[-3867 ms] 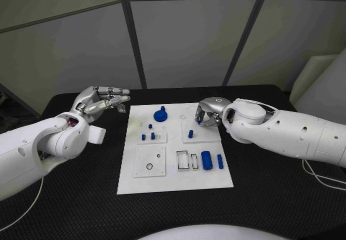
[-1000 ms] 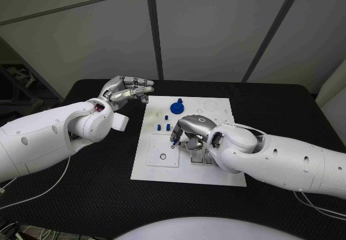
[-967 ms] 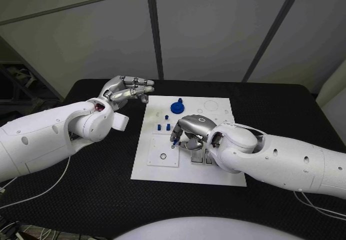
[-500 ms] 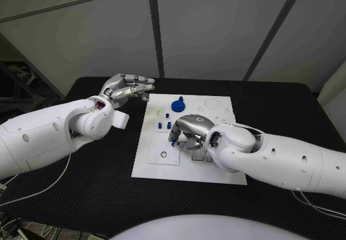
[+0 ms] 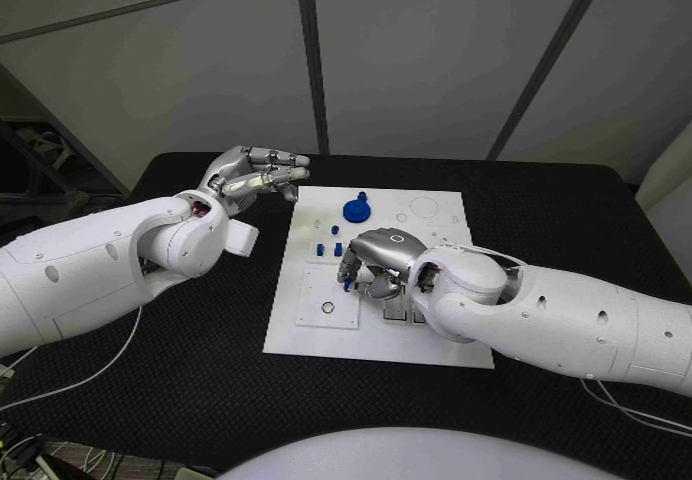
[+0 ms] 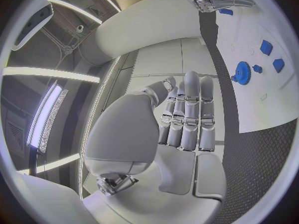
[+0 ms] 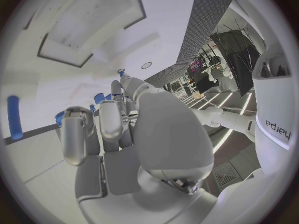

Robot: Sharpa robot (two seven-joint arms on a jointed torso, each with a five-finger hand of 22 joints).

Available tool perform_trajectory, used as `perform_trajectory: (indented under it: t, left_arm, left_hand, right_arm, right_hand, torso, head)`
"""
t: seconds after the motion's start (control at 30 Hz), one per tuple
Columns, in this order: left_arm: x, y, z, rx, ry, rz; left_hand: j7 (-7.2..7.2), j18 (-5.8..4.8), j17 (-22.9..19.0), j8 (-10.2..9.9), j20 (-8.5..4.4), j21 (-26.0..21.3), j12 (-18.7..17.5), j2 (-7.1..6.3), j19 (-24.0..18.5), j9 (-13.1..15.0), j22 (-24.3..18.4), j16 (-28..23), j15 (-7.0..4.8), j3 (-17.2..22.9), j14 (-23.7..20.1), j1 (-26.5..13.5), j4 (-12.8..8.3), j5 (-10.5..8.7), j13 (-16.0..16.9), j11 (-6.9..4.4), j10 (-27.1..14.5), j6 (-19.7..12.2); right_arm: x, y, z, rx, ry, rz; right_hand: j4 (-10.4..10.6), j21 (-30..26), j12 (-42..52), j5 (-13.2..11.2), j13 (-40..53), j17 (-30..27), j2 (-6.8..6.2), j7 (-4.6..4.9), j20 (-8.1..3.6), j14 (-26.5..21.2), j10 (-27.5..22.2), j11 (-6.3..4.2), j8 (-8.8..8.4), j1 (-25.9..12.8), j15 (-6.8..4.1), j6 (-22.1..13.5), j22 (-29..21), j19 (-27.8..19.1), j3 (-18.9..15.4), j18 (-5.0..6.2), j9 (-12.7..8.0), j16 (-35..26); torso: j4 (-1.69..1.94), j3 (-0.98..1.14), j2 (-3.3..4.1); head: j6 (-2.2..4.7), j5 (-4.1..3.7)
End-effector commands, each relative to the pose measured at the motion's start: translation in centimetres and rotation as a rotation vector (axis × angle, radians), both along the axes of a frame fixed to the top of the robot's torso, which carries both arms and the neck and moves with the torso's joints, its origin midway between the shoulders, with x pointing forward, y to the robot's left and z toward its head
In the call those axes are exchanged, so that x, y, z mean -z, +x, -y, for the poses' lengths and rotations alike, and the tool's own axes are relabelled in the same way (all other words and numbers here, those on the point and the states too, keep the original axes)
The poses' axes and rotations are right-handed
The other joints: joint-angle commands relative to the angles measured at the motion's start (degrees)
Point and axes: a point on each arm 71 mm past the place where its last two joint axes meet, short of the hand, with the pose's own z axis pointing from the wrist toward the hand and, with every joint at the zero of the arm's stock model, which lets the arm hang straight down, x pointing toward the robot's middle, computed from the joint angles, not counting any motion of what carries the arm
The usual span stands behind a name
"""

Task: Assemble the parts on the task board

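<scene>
The white task board [image 5: 433,345] lies in the middle of the black table. My right hand [image 5: 375,264] hovers low over the board's middle, fingers curled, pinching a small blue peg [image 5: 348,285] just above the near-left square plate [image 5: 315,315]. In the right wrist view the right hand [image 7: 115,134] holds a blue piece [image 7: 98,98] at its fingertips. My left hand [image 5: 258,177] is raised off the board's far-left corner, fingers straight and holding nothing; in its wrist view the left hand [image 6: 187,115] looks the same. A blue gear [image 5: 356,210] stands at the board's far side.
Two short blue pegs [image 5: 316,250] stand in the board's left part beyond my right hand. A ringed hole [image 5: 327,307] shows in the near-left plate. A long blue peg [image 7: 14,117] lies on the board. Black table [image 5: 188,350] surrounds the board.
Since the earliest frame my right hand has carried a peg from the board's far right to its middle left. In the last second it barely shifted. The left hand stayed raised.
</scene>
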Motion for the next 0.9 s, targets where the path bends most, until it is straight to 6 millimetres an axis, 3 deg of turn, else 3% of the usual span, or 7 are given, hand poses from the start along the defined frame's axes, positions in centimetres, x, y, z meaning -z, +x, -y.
perform_trajectory:
  t: [0.03,0.9]
  left_arm:
    - [-0.08,0.0,0.08,0.012,-0.009,-0.003]
    - [0.05,0.16,-0.3,0.004,-0.004,-0.008]
  left_hand:
    - [-0.02,-0.22,-0.1,0.1,-0.18,-0.1,0.3,0.62,0.4,0.0,0.0,-0.3,0.03,-0.2,0.3,-0.1,0.0,0.37,0.1,0.15,0.3,0.4]
    - [-0.02,-0.22,-0.1,0.1,-0.18,-0.1,0.3,0.62,0.4,0.0,0.0,-0.3,0.03,-0.2,0.3,-0.1,0.0,0.37,0.1,0.15,0.3,0.4]
  right_arm:
    - [0.22,0.01,0.01,-0.005,-0.034,-0.001]
    - [0.3,-0.33,-0.13,-0.017,-0.056,-0.01]
  right_hand:
    - [0.0,0.2,-0.2,0.1,-0.1,-0.1,-0.02,0.16,-0.32,1.4,-0.2,0.2,0.41,-0.5,-0.29,0.1,11.0,3.1,0.4,-0.32,0.0,-0.2]
    - [0.0,0.4,-0.1,0.1,-0.2,-0.3,0.0,0.15,-0.33,1.4,-0.2,0.2,0.46,-0.8,-0.29,0.2,11.1,3.2,0.5,-0.36,0.1,-0.3]
  torso:
    - [0.03,0.0,0.01]
    - [0.01,-0.01,-0.03]
  head:
    - [-0.05,0.01]
    - [-0.52,0.29]
